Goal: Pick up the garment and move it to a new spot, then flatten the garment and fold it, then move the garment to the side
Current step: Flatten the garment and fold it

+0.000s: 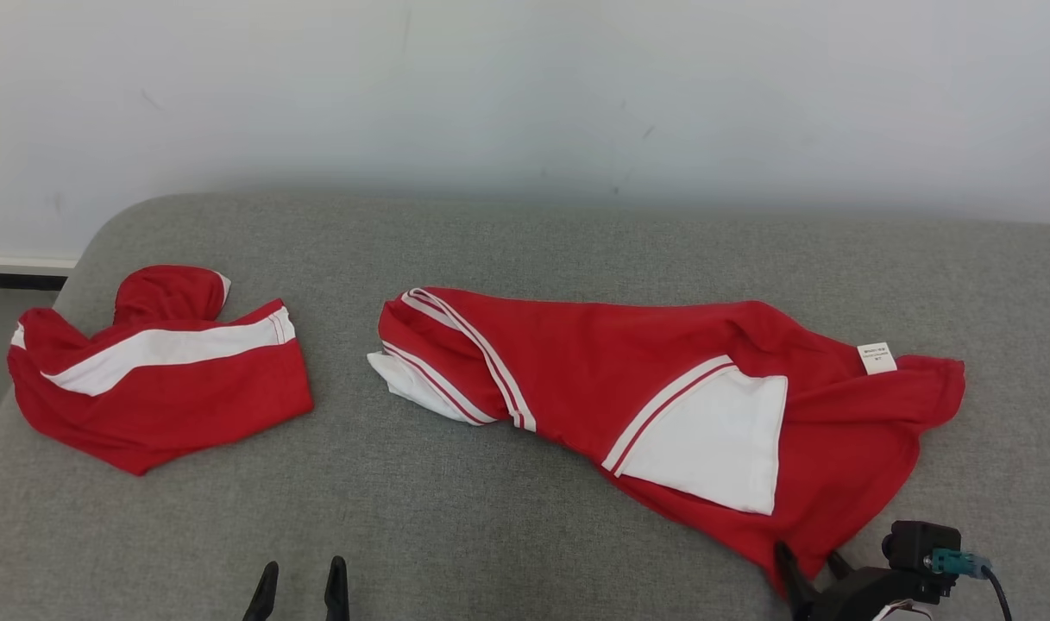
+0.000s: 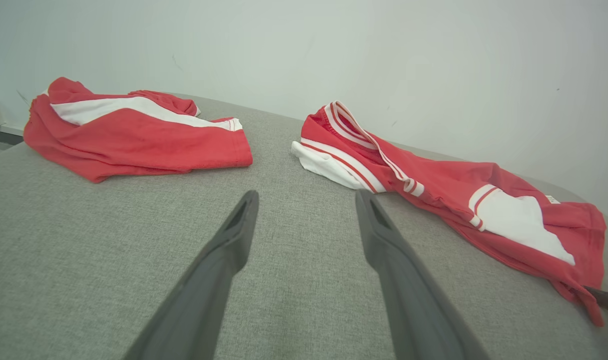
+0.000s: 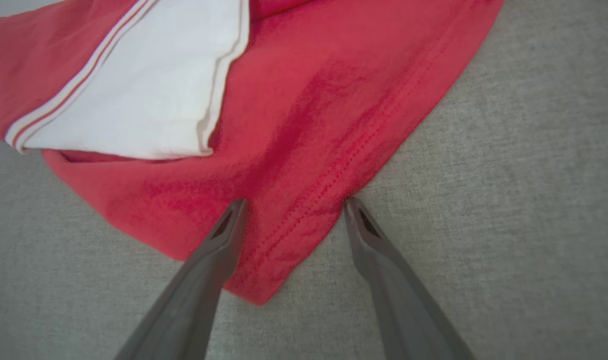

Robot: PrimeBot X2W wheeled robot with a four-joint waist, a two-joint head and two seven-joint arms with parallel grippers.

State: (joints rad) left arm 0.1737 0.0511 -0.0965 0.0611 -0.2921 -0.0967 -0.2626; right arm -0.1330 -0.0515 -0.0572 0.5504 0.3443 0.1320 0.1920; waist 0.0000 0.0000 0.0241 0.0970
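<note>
Two red-and-white garments lie on one grey cushion (image 1: 525,517): a sprawled garment (image 1: 663,379) running from the middle toward the right edge, with its near hem corner close to the near edge, and a bundled garment (image 1: 162,379) by the left edge, well apart from the first. One white label (image 1: 877,358) shows on the sprawled piece near its right end. Two grippers are present. The right gripper (image 3: 294,201) has its jaws spread wide and grasps nothing, its fingers straddling the stitched hem corner of the sprawled garment. The left gripper (image 2: 307,194) is likewise released and empty over bare cushion at the near edge, short of the striped collar end. Judged from this layout, the step in hand is flattening, with folding and setting aside still to come. The next move calls for the right fingers to sink onto the hem corner and pinch it, taking care to catch cloth rather than cushion.
</note>
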